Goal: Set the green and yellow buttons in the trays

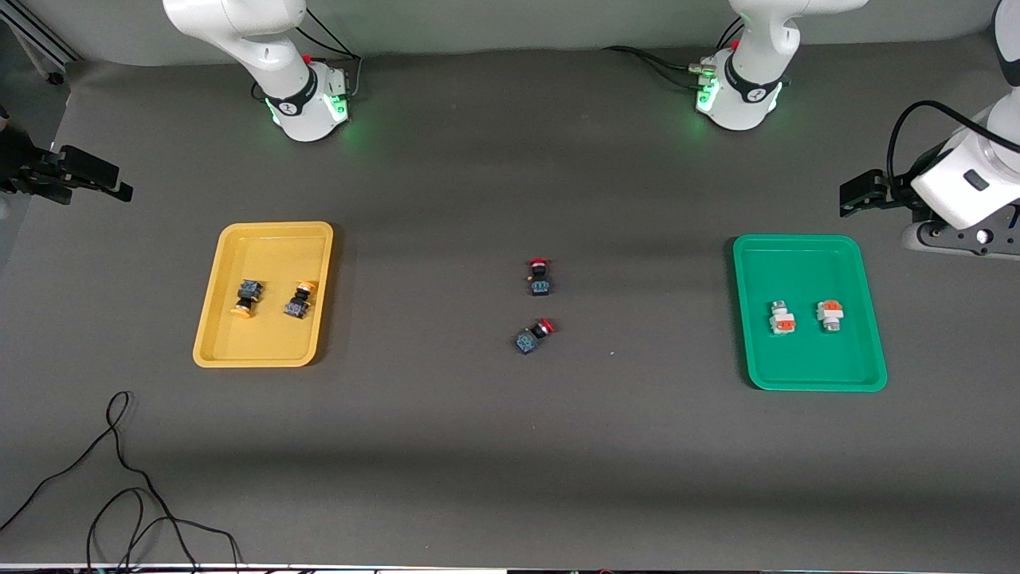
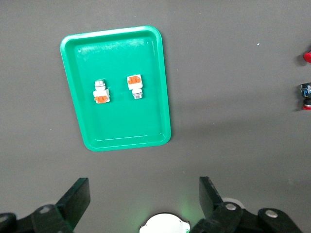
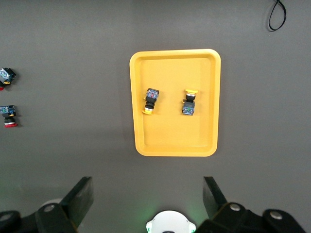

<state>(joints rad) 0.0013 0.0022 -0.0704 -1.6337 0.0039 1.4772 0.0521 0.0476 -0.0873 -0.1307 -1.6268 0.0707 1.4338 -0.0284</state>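
Two black-bodied buttons with yellow caps (image 1: 247,299) (image 1: 300,300) lie in the yellow tray (image 1: 271,343) toward the right arm's end. They also show in the right wrist view (image 3: 151,101) (image 3: 189,102), on the tray (image 3: 175,141). Two white-grey buttons with orange blocks (image 1: 782,317) (image 1: 829,313) lie in the green tray (image 1: 805,367) toward the left arm's end, and show in the left wrist view (image 2: 101,91) (image 2: 135,85) on that tray (image 2: 121,131). My left gripper (image 1: 849,199) (image 2: 144,199) is open and empty, high up beside the green tray. My right gripper (image 1: 111,182) (image 3: 148,199) is open and empty, high up beside the yellow tray.
Two black-bodied buttons with red caps (image 1: 539,277) (image 1: 534,336) lie on the grey table midway between the trays. A black cable (image 1: 119,478) loops on the table near the front camera at the right arm's end. The arm bases (image 1: 307,104) (image 1: 741,92) stand along the back.
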